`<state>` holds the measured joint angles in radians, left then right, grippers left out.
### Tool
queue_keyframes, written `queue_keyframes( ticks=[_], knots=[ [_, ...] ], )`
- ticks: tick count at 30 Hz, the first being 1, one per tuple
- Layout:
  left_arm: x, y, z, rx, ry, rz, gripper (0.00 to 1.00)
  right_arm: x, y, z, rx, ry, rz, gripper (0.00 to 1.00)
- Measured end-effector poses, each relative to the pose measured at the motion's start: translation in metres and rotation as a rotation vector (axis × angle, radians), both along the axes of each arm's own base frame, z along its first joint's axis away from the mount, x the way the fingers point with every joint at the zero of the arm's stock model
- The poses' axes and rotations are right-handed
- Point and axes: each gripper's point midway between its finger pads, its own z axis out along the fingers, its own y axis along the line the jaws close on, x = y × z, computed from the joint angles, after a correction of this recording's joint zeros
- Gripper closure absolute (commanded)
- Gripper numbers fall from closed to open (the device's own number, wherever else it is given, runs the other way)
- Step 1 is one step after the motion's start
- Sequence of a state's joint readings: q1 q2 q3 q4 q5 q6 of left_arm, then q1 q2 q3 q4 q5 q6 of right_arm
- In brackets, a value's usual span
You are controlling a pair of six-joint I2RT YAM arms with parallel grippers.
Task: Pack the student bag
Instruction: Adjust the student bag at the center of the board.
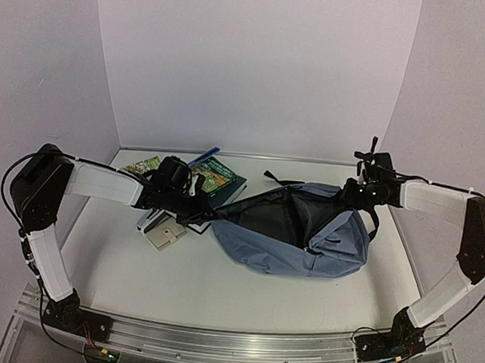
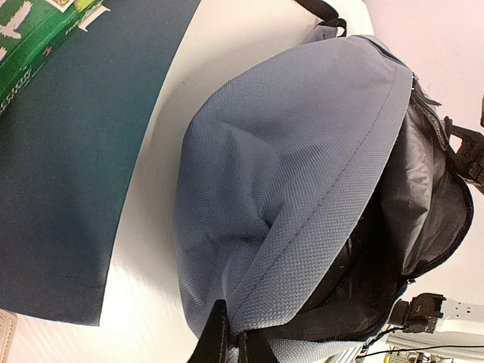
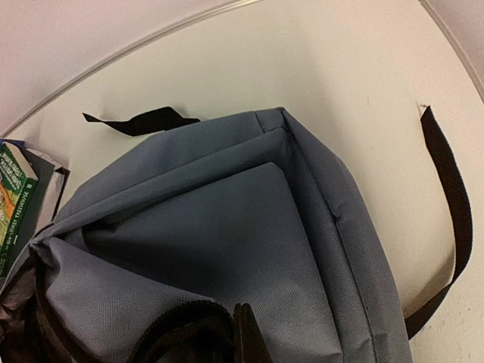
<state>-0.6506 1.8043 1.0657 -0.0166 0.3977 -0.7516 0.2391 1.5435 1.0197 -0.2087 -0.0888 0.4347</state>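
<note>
The student bag (image 1: 337, 243) lies on its side at centre right of the table, grey-blue, with its mouth gaping and dark lining showing. My left gripper (image 1: 206, 216) is at the bag's left end; in the left wrist view it (image 2: 233, 336) is shut on a fold of the bag's (image 2: 287, 166) fabric beside the zipper. My right gripper (image 1: 352, 194) is at the bag's right top corner. In the right wrist view that gripper (image 3: 240, 321) is shut on the black zipper rim of the bag (image 3: 212, 242).
A green book (image 1: 220, 177) and a dark teal cover (image 2: 68, 151) lie behind the left gripper, with a blue pen (image 1: 203, 157) and a beige flat item (image 1: 165, 234) nearby. Black straps (image 3: 450, 197) trail on the table right of and behind the bag. White walls enclose the table.
</note>
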Motion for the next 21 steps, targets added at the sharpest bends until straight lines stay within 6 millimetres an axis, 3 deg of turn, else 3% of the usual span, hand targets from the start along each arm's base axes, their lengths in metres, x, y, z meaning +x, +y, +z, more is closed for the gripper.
queue_keyframes(
  ticks=[6, 11, 16, 21],
  knots=[
    [0.003, -0.002, -0.01, 0.01, 0.017, -0.022, 0.96, 0.013, 0.005, -0.025, 0.053, 0.027, 0.031, 0.94],
    [0.008, -0.005, -0.008, 0.012, 0.005, -0.035, 0.73, 0.016, 0.006, -0.048, 0.054, 0.067, 0.037, 0.77],
    [0.008, -0.002, -0.009, 0.029, 0.007, -0.032, 0.46, 0.016, 0.005, -0.04, 0.059, 0.047, 0.046, 0.53],
    [0.009, 0.007, 0.001, 0.056, -0.013, -0.016, 0.25, 0.015, 0.005, -0.015, 0.075, -0.01, 0.059, 0.35]
  ],
)
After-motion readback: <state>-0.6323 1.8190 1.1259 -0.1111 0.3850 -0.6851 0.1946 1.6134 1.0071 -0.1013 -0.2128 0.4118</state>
